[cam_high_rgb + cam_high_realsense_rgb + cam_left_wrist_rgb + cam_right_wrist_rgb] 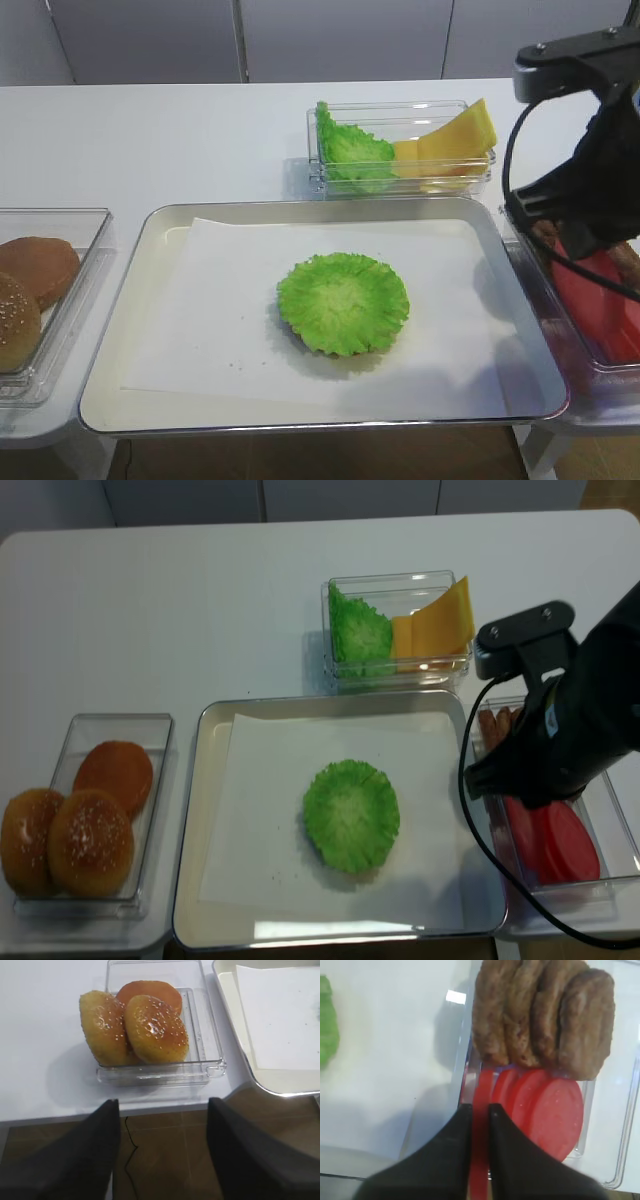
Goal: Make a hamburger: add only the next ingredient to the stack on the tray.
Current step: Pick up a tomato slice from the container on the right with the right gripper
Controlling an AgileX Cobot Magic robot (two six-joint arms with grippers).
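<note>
Closest to the right wrist lens, the right gripper [480,1110] is seen pinching the leftmost tomato slice [481,1125], which stands on edge with its thin red rim clamped between the two dark fingers. Its neighbours lean away toward 3 o'clock as smooth, matte red discs [552,1115], and the row sits in a clear bin [625,1145] at the tray's 3 o'clock side. Brown meat patties [545,1015] are packed upright at 12 o'clock of the slices, in the same bin.

Several risks are judged from here. Only a narrow edge is gripped, so the slice may pivot or slip out when lifted. A neighbouring slice pressed against it may be dragged up too, and two would then be delivered. The bin wall lies just beside the fingers at 9 o'clock and could be caught on the way out.

On the silver tray [130,280], the ruffled green lettuce stack [343,303] lies near the middle of the white paper liner [210,330], not yet topped. Folded lettuce [350,150] and cheese wedges [455,140] are held in another bin at the tray's 12 o'clock.

At 9 o'clock, the left gripper [162,1125] is spread wide and empty, below a bin of sesame buns [150,1030].
</note>
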